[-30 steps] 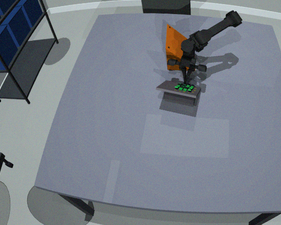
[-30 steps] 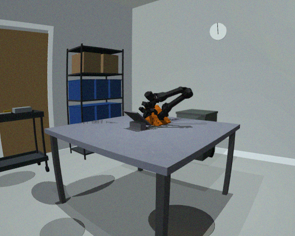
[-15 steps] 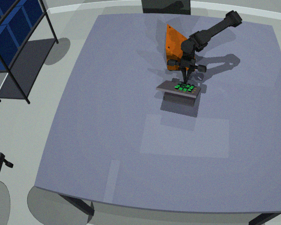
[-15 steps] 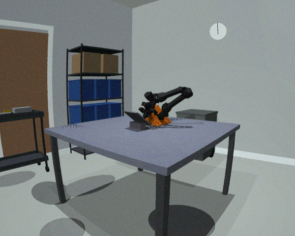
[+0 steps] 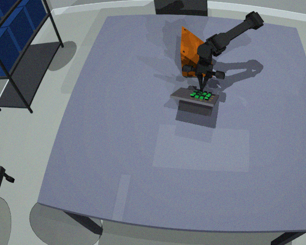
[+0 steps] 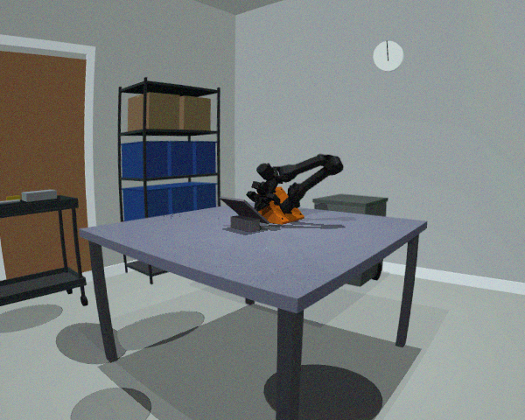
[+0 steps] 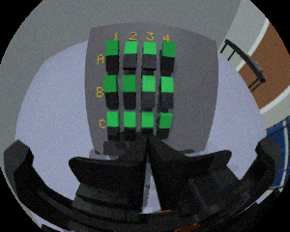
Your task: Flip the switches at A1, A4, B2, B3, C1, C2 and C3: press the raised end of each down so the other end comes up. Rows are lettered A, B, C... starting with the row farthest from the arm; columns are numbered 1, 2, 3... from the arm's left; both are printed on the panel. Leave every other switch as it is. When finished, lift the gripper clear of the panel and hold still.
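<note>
The switch panel (image 5: 195, 97) sits on the table (image 5: 121, 158) nearer its far edge, right of centre. The gripper (image 5: 201, 88), clenched on nothing, points down at the panel's arm-side edge, tips by row C (image 7: 136, 120).

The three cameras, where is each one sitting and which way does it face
Top: high above, looking down on the table, switch panel and whole arm.
Exterior: across the room at table height, facing the panel's back and the arm.
Wrist: on the arm, looking past the shut hand at the lettered switches.
All three share the panel.
</note>
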Available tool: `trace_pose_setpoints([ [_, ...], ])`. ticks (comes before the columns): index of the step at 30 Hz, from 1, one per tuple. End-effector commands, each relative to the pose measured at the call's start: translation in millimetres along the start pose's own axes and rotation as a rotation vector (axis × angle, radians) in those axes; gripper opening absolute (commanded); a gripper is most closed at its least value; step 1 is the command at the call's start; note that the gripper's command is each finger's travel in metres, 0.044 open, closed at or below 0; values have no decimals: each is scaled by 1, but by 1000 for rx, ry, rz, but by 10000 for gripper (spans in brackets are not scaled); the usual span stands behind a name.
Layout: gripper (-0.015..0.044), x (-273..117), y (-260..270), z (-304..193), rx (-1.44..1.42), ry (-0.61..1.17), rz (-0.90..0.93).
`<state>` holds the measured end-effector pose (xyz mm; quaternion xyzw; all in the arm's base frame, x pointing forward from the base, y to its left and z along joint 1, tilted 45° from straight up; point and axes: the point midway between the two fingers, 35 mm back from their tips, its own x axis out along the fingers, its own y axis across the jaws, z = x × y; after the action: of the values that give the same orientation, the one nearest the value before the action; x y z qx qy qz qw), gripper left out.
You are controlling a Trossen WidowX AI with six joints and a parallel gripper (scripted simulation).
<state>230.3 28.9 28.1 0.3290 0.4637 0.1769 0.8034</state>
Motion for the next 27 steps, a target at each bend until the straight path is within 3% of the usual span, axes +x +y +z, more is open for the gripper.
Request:
trace_pose_setpoints([
  [1, 0, 1, -1, 0, 8, 1, -3],
  [27, 0, 4, -1, -1, 8, 1, -3],
])
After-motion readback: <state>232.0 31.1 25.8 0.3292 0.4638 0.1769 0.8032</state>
